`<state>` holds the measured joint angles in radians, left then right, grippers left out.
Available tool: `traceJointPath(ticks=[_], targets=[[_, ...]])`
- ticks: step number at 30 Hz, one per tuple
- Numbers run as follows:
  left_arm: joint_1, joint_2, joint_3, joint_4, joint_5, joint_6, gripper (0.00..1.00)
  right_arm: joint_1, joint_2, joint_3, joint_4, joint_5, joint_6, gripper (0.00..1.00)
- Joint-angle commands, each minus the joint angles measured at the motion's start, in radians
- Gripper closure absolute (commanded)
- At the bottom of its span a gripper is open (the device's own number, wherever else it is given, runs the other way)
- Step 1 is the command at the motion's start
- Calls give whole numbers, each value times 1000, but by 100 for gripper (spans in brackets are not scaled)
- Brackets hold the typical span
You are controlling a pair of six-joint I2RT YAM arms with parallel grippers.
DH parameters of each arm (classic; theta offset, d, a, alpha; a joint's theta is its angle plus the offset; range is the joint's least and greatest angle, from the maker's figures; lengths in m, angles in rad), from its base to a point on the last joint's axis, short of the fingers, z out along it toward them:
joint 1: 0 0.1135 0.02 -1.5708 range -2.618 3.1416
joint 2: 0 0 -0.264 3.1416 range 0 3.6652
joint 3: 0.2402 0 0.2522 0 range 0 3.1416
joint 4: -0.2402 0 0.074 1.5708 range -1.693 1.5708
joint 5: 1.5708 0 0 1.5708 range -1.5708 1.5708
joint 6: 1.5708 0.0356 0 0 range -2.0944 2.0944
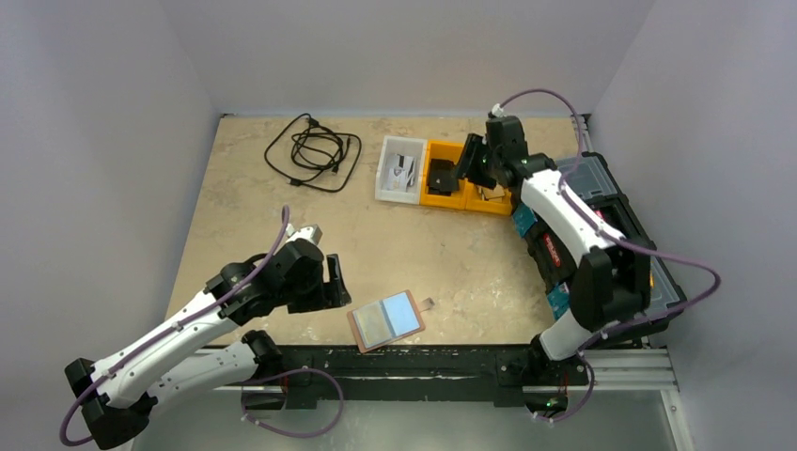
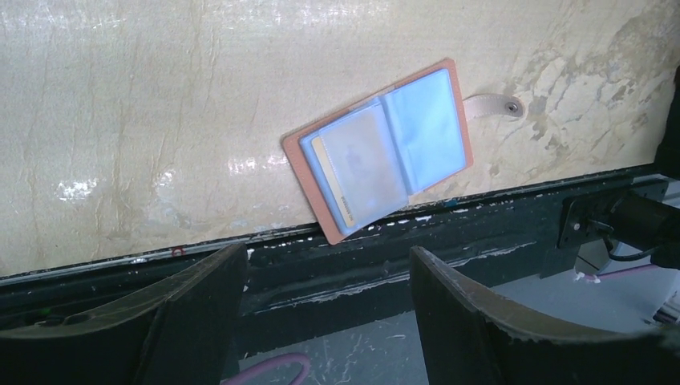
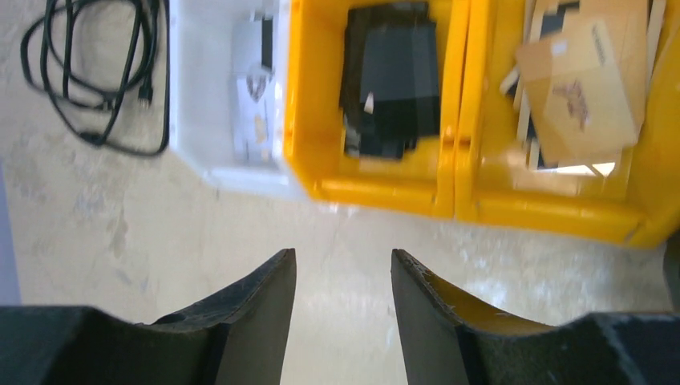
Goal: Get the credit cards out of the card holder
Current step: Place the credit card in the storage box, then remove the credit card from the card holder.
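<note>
top: i see the card holder lying open at the 6 o'clock edge of the table, left gripper at its 9 o'clock, apart | left wrist: jaws wide, empty; credit cards inside the sleeves | right wrist: right gripper parted, empty; yellow trays at 12 o'clock

left arm folds sharply with its elbow out to the left, the left gripper angled down, fingers spread wide and empty. right arm folds at the elbow and reaches far, the right gripper parted, gripping nothing.
</note>
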<state>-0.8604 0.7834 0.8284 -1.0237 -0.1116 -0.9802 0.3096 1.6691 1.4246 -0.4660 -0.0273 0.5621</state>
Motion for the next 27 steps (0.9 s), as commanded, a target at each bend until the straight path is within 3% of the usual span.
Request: traceJointPath(ticks=[1,7,12,19,27], targets=[[0,-1,-19,14,-45,-33,26,109,-209,-205,50,-5,31,52],[28,-4,-63,-18,-86,-96,26,447,-409,-434,65,117,139,51],[128,-15,-111,0,-30,-89,26,703,-460,-554,113,209,254,51],[188,-12,-136,23,24,-68,26,986,-269,-473,68,383,328,51],[196,-1,-149,34,44,-62,26,1111,-58,-308,-13,480,327,51]])
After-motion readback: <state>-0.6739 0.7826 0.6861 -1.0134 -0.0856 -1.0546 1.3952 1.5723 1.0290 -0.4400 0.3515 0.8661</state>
